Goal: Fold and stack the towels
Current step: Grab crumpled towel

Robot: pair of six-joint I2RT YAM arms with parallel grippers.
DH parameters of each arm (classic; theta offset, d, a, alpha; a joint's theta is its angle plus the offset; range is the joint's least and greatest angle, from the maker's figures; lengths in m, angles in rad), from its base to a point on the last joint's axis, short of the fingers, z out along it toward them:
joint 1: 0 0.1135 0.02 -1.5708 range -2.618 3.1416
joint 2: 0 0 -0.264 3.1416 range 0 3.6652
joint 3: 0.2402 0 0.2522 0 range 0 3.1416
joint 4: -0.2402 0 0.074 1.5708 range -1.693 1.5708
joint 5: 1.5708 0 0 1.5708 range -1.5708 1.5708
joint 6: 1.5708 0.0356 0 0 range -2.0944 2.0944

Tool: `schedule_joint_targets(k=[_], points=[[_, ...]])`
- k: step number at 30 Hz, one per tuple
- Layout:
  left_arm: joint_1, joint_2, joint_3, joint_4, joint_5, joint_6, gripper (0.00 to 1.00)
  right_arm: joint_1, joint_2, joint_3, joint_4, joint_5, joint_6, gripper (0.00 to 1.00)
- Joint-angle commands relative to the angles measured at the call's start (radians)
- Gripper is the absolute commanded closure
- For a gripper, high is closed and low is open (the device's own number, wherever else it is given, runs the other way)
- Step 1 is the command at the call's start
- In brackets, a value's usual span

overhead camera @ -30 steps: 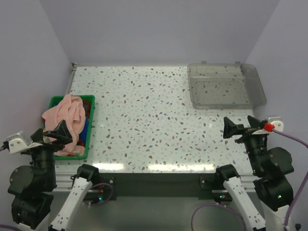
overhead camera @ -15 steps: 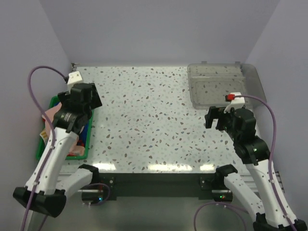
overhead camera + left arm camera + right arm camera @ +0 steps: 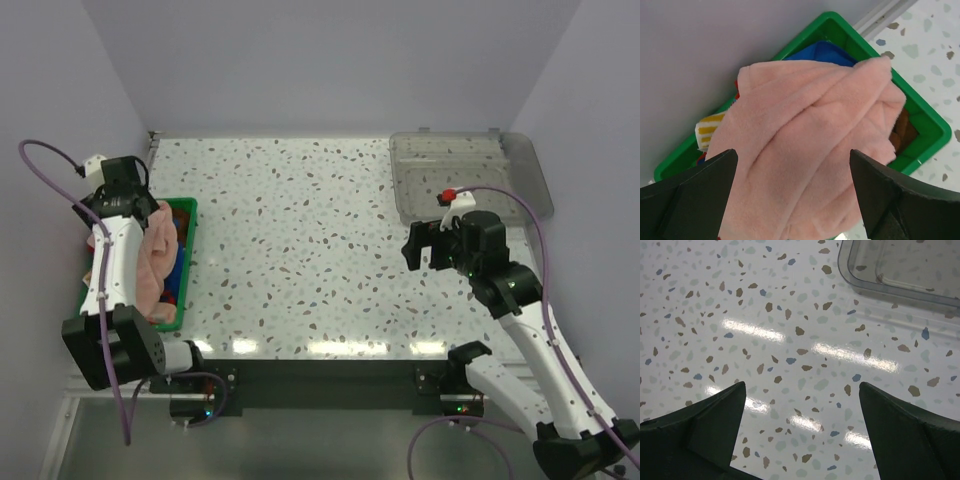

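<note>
A crumpled salmon pink towel (image 3: 805, 145) lies on top of the pile in the green basket (image 3: 925, 120); it also shows in the top view (image 3: 152, 262). Under it peek a royal blue towel (image 3: 822, 52), a brown towel (image 3: 902, 132) and a yellowish striped towel (image 3: 710, 131). My left gripper (image 3: 792, 172) is open above the pink towel, its jaws wide apart and empty; in the top view it is over the basket's far end (image 3: 125, 200). My right gripper (image 3: 802, 390) is open and empty above bare table, seen in the top view (image 3: 420, 245).
A clear plastic tray (image 3: 465, 178) sits at the table's back right, its corner in the right wrist view (image 3: 900, 270). The green basket (image 3: 188, 215) stands at the left edge against the wall. The speckled table (image 3: 300, 230) spreads between them.
Both arms came down from a raised position. The left swung out over the basket's far end; the right reached forward and left over the table near the tray.
</note>
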Motion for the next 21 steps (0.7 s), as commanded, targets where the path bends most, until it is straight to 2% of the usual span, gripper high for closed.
schedule_joint_targets(k=[1,5,8,11,12,13,14,15,21], points=[[0.06,0.069,0.002,0.102,0.057,-0.009,0.0,0.025,-0.004,0.036,0.018,-0.037,0.004,0.01],[0.083,0.149,-0.007,0.117,0.097,-0.028,0.03,0.039,-0.013,0.02,0.024,-0.039,0.0,0.01],[0.083,0.181,-0.025,0.134,0.108,-0.034,0.17,0.044,-0.021,0.017,0.021,-0.029,-0.003,0.01],[0.083,0.186,-0.035,0.137,0.12,-0.043,0.45,0.048,-0.031,0.011,0.021,-0.02,-0.008,0.01],[0.083,0.18,-0.036,0.137,0.123,-0.043,0.67,0.048,-0.033,0.01,0.021,-0.017,-0.008,0.01],[0.081,0.175,-0.038,0.139,0.123,-0.041,0.77,0.048,-0.034,0.008,0.021,-0.016,-0.009,0.01],[0.083,0.169,-0.033,0.139,0.123,-0.04,0.97,0.05,-0.036,0.007,0.021,-0.014,-0.011,0.01],[0.081,0.16,-0.029,0.137,0.126,-0.035,1.0,0.051,-0.039,0.006,0.022,-0.014,-0.011,0.01],[0.046,0.081,0.08,0.116,0.177,-0.017,1.0,0.053,-0.037,0.017,0.018,-0.008,-0.014,0.01]])
